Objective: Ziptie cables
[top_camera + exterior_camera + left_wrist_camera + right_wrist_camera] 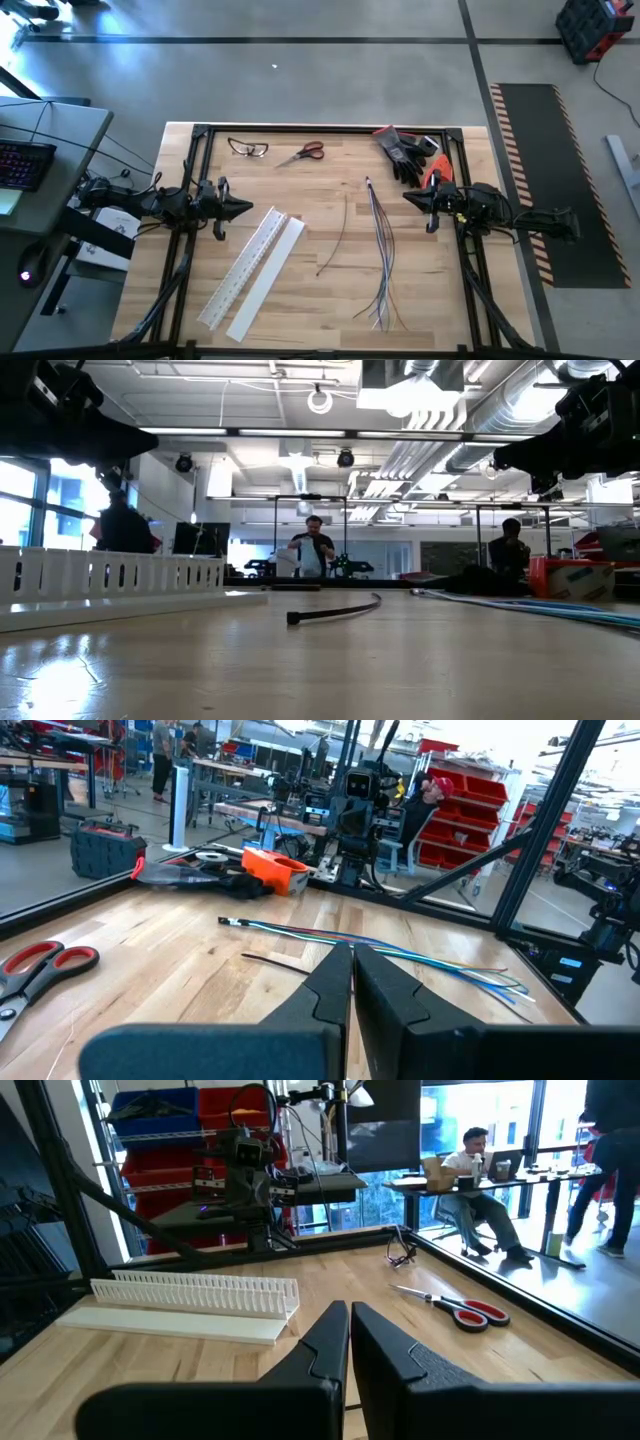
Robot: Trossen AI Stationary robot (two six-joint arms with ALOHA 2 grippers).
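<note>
- The cables (380, 250) are lying on the wooden table (330, 300), right of its middle, as a thin bundle running from the far side toward the near edge, where the ends are fanning out.
- A single dark zip tie (335, 245) is lying just left of the cables, apart from them.
- The left gripper (243, 208) is hovering at the left side of the table with its fingers clenched together and grasping nothing; it is pointing toward the cables.
- The right gripper (410, 197) is hovering at the right side, near the far end of the cables, also clenched and holding nothing.
- The white slotted channel (245, 268) and its flat cover (268, 280) are lying side by side, diagonally, near the left gripper.
- Red-handled scissors (302, 153) and safety glasses (248, 148) are resting along the far edge.
- Black gloves (405, 150) are sitting in the far right corner, beside an orange object (433, 165).
</note>
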